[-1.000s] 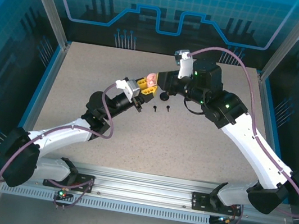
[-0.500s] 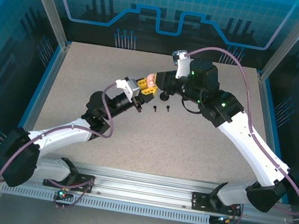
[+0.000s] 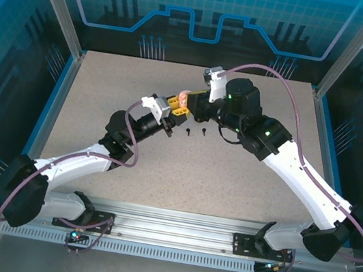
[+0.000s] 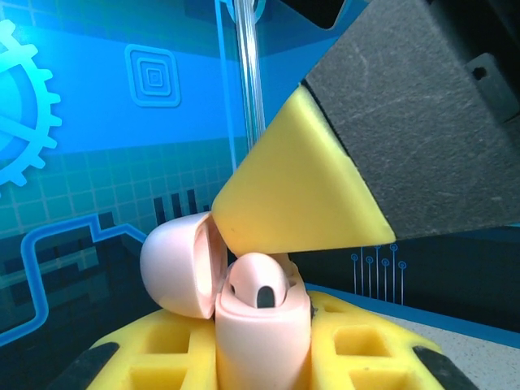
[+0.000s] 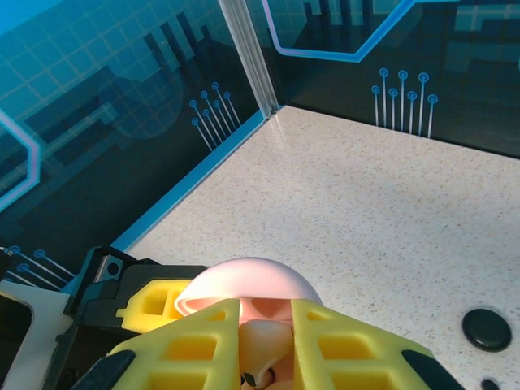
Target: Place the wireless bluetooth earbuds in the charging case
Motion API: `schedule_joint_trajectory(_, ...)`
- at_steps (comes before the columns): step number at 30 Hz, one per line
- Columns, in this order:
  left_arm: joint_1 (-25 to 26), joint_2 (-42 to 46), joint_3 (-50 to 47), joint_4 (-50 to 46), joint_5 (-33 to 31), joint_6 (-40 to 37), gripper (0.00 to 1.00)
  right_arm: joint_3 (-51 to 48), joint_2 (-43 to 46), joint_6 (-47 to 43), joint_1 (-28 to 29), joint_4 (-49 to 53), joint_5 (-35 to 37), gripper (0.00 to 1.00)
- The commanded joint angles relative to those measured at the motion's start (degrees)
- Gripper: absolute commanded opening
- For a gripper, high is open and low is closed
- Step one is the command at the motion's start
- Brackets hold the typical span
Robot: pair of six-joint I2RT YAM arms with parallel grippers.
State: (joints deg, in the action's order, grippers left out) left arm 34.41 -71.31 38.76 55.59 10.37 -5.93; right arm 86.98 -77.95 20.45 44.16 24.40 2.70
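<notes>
Left gripper (image 4: 264, 348): clamped tight on the body of the pink charging case (image 4: 262, 329), which it holds upright for you with the lid (image 4: 175, 264) swung open.
Right gripper (image 5: 266, 318): fingers a narrow gap apart, right over the case mouth. You cannot tell whether they pinch anything.
Pale earbud (image 4: 257, 284): seated in the case, head up, just under the right fingertip.
Black earbuds (image 3: 189, 132): two on the table (image 3: 243, 180), near the grippers and touching neither.

The right hand (image 3: 192, 105) has barely moved, staying over the pink charging case (image 3: 183, 97).
</notes>
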Motion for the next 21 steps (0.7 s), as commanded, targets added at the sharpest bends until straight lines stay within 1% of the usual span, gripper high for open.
schedule_joint_trajectory(1, 0.4, 0.2, 2.4, 3.6, 0.5, 0.4, 0.00, -1.1, 0.3, -2.5, 2.7, 3.5, 0.0, 0.19)
schedule_joint_trajectory(4, 0.4, 0.2, 2.2, 3.5, 0.5, 0.3, 0.00, -1.0, 0.3, -2.0, 2.8, 3.6, 1.1, 0.25)
schedule_joint_trajectory(6, 0.4, 0.2, 2.4, 3.3, 0.5, 0.4, 0.00, -0.2, 0.2, -1.1, 2.6, 4.0, 1.9, 0.31)
schedule_joint_trajectory(8, 0.4, 0.2, 2.2, 3.1, 0.6, 0.5, 0.00, 1.0, 0.1, -0.4, 2.3, 4.3, 2.0, 0.33)
schedule_joint_trajectory(11, 0.4, 0.1, 2.0, 3.2, 0.6, 0.6, 0.00, 3.4, 0.1, 1.2, 1.5, 4.5, 1.5, 0.46)
schedule_joint_trajectory(14, 0.4, 0.1, 1.9, 3.1, 0.6, 0.7, 0.00, 5.4, 1.0, 2.8, -0.1, 3.9, 0.0, 0.55)
schedule_joint_trajectory(17, 0.5, 0.2, 1.5, 3.1, 0.5, 0.6, 0.00, 7.5, 1.9, 4.7, -2.3, 4.4, -1.1, 0.59)
schedule_joint_trajectory(21, 0.4, 0.3, 1.0, 2.7, 0.8, 0.4, 0.00, 11.9, 0.1, 6.0, -7.5, 9.2, -4.4, 0.61)
